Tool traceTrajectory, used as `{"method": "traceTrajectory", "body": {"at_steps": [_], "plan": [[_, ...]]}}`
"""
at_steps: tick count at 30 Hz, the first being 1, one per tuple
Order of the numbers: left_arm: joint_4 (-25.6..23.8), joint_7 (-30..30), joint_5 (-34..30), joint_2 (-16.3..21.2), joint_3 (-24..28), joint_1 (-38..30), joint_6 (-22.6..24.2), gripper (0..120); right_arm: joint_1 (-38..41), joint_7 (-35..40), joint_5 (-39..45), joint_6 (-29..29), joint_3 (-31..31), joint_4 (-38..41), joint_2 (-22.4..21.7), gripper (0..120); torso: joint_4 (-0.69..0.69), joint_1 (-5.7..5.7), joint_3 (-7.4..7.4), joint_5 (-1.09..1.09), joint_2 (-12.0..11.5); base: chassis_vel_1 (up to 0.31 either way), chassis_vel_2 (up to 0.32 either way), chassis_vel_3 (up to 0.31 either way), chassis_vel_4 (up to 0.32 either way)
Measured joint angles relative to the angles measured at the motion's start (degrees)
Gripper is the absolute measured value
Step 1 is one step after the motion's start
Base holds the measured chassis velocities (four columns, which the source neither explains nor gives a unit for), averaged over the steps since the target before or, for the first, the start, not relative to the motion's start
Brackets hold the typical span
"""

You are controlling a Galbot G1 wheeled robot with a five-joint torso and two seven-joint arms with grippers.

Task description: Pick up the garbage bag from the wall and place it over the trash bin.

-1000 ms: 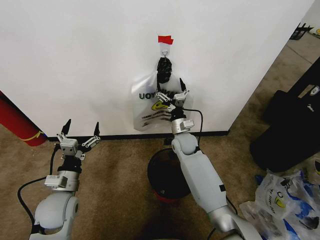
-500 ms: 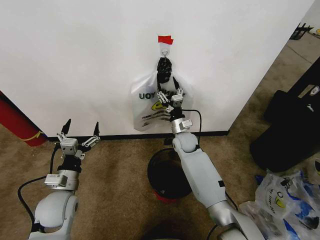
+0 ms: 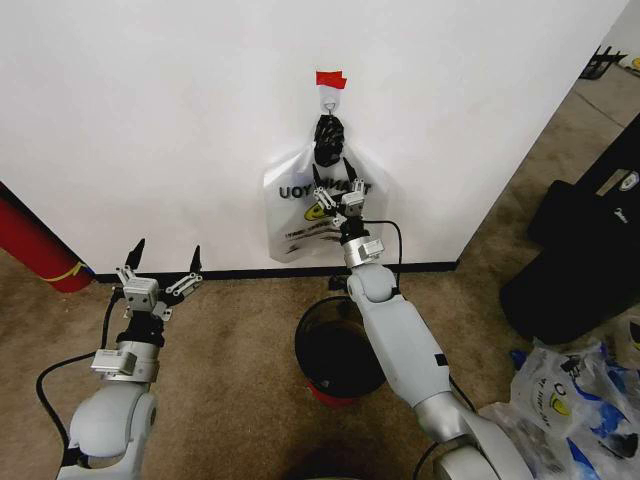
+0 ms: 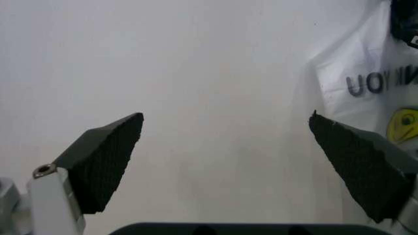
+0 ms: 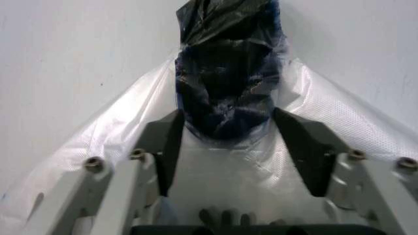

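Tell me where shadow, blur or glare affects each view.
Head view: even light on the wall, a dark shadow inside the trash bin, and no glare. Left wrist view: the open left gripper has soft, near fingers, while the garbage bag print reads sharper. Right wrist view: the right gripper looms blurred and half open around the bag's dark bunched handles.

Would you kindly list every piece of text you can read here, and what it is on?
"UOY", mirrored, on the hanging bag; the next word is cut off.
The small print below it: too small to read.
Print on the floor bags: unreadable.
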Motion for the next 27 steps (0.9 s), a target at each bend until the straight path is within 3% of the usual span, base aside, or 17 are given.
{"method": "traceTrajectory", "body": {"at_steps": [15, 27], "plan": [[0.6, 0.0, 0.8, 0.0, 0.7, -0.1, 0.0, 100, 1.9, -0.6, 1.3, 0.4, 0.5, 0.9, 0.0, 0, 0.0, 0.0, 0.0, 0.0, 0.0, 0.0, 0.0, 0.0, 0.0], [0.9, 0.0, 0.7, -0.2, 0.8, -0.1, -0.3, 100, -1.9, -0.6, 1.4, 0.0, -0.4, 4.2, 0.0, 0, -0.01, 0.0, 0.0, 0.0, 0.0, 0.0, 0.0, 0.0, 0.0]]}}
